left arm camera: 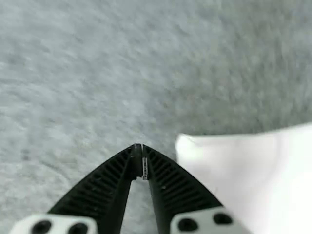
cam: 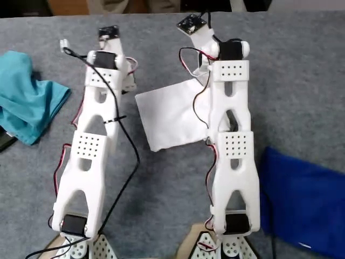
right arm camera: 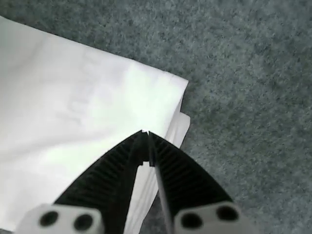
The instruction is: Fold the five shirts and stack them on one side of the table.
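A folded white shirt [cam: 170, 116] lies flat in the middle of the grey table, between my two arms. In the left wrist view my left gripper [left arm camera: 139, 151] is shut, with nothing in it, over bare table just beside a corner of the white shirt [left arm camera: 243, 170]. My right gripper [right arm camera: 145, 135] is also shut and hangs over the white shirt [right arm camera: 73, 112] near its folded corner; I see no cloth pinched between the fingers. A crumpled teal shirt [cam: 27, 102] lies at the left edge. A blue shirt [cam: 304, 199] lies at the near right.
The left arm [cam: 99, 108] and right arm [cam: 232, 108] stretch away from their bases at the near edge, with loose cables along them. A dark flat object [cam: 5, 140] pokes out under the teal shirt. Bare grey felt [cam: 302, 70] lies at the far right.
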`<state>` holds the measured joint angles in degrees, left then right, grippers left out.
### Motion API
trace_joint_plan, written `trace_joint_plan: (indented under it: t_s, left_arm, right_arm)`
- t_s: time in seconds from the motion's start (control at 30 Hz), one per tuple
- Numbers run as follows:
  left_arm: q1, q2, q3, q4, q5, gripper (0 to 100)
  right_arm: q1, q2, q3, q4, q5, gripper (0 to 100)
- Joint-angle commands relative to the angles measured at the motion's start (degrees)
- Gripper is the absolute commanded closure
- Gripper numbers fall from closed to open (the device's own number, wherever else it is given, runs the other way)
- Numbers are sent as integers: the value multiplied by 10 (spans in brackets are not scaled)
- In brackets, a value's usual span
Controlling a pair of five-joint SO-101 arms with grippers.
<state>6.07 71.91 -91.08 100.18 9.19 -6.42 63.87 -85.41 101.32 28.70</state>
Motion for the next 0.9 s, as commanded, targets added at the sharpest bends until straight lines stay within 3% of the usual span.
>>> trace_joint_plan:
  t_s: [0.0, 0.17, 0.33, 0.63, 0.87]
  left_arm:
    - [24, -50, 27, 7, -5, 982]
    - [27, -116, 123, 9, -6, 982]
    - [33, -216, 248, 7, -6, 982]
    - [44, -185, 300, -58, -2, 982]
    - [48, -136, 297, -89, -2, 982]
  right_arm:
    - [1, -116, 88, 11, -21, 993]
    - [-2, -252, 299, 6, -23, 993]
    - [-3, -311, 428, -68, -35, 993]
    - [14, -271, 545, -208, -43, 993]
    - [56, -182, 492, -229, -40, 993]
